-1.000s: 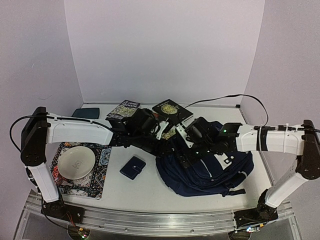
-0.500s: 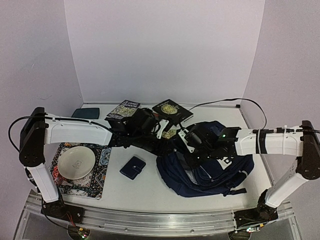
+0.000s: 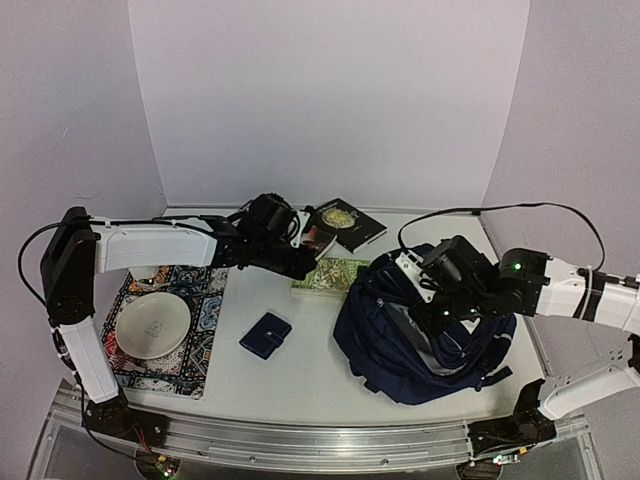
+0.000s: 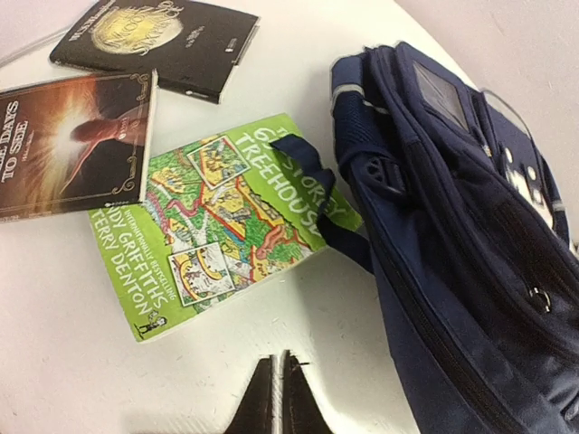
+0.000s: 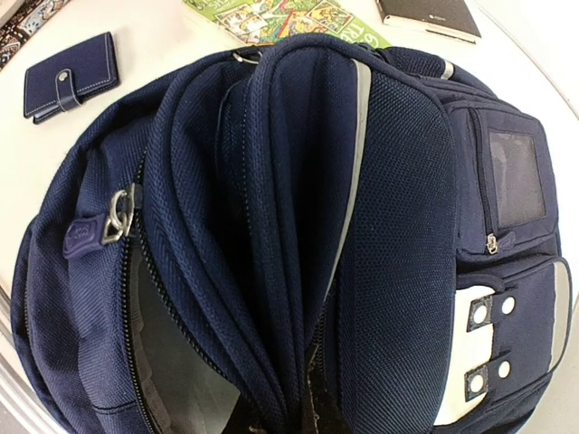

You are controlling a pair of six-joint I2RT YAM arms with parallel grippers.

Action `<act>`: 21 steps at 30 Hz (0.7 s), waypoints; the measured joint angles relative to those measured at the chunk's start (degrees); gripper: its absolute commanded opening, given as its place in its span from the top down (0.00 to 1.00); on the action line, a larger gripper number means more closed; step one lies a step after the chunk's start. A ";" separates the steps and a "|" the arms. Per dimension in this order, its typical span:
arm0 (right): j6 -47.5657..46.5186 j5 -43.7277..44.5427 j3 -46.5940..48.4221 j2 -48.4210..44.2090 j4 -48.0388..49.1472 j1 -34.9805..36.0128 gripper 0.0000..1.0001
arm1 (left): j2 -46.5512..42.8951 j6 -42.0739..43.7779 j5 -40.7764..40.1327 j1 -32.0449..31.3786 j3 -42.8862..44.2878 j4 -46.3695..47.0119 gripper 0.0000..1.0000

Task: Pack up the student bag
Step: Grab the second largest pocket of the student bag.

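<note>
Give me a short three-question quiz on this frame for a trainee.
1. True or false: the green book lies inside the student bag.
2. What sits on the patterned mat? A plate, B wallet, C black book.
3. Which gripper is closed on the student bag?
Key: 1 false, it lies beside the bag; 2 A; 3 the right gripper.

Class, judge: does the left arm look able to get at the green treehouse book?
Probably yes: the left gripper, shut, hangs right by the green book with bare table between; only the student bag's strap crosses one corner.
</note>
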 measured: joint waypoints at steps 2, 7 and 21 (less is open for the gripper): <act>0.01 0.01 0.08 0.40 -0.20 0.00 1.00 | -0.02 0.47 0.11 -1.39 0.00 0.06 0.68; 0.18 0.05 1.28 3.62 -0.43 0.02 1.00 | -1.28 0.84 0.42 -8.62 -1.91 2.88 0.54; 0.74 0.10 4.46 5.55 -1.11 -0.10 1.00 | -6.00 4.47 -2.09 -17.99 -7.74 9.42 0.44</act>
